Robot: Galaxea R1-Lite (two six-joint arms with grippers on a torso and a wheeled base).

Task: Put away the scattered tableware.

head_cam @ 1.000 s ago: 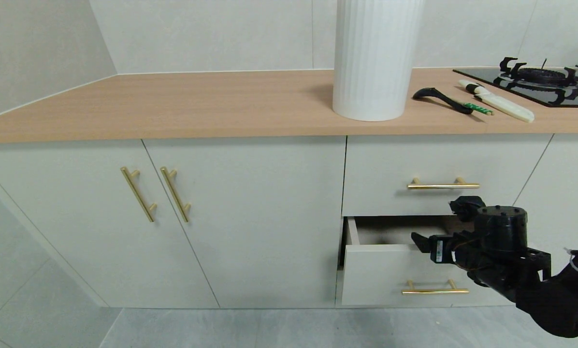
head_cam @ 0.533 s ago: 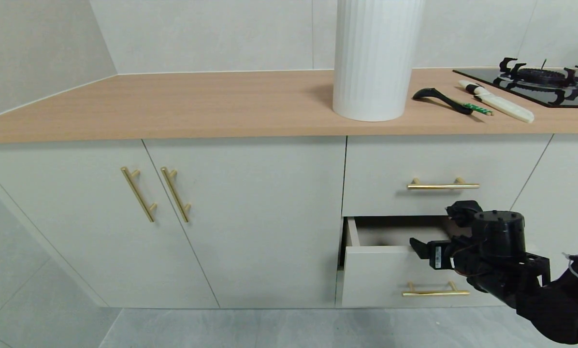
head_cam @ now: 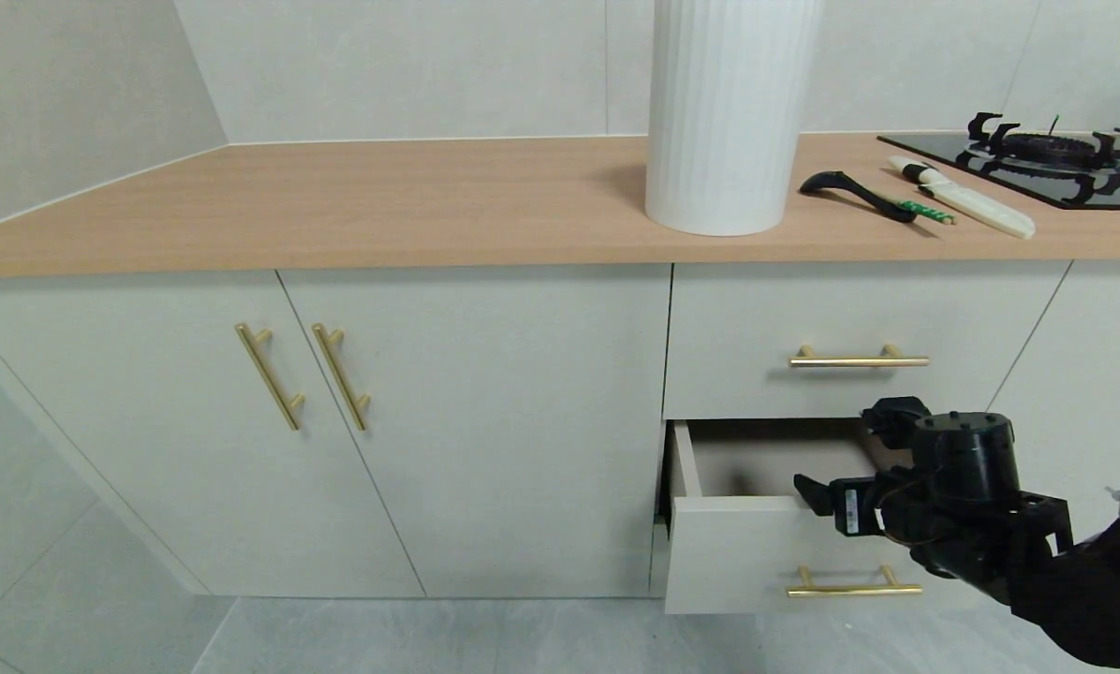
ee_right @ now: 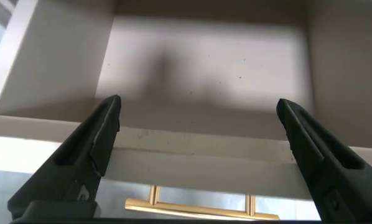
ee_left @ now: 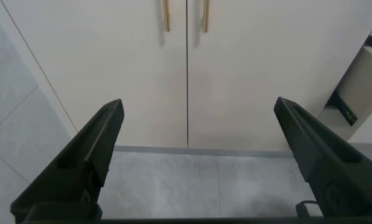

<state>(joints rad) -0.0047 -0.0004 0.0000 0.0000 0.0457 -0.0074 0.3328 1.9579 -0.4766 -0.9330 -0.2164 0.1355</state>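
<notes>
The right gripper [head_cam: 843,451], jaws spread wide and holding nothing, sits at the top front edge of the lower white drawer with a brass bar handle [head_cam: 738,552]. The drawer has slid further out, giving more storage room. Above the drawer, on the wooden countertop [head_cam: 382,201], lie the black ladle [head_cam: 855,192], thin green utensil [head_cam: 925,211] and white knife [head_cam: 967,199].

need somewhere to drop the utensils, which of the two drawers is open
The lower drawer, its front pulled forward so the inside shows. The upper drawer above it sits flush and shut.
</notes>
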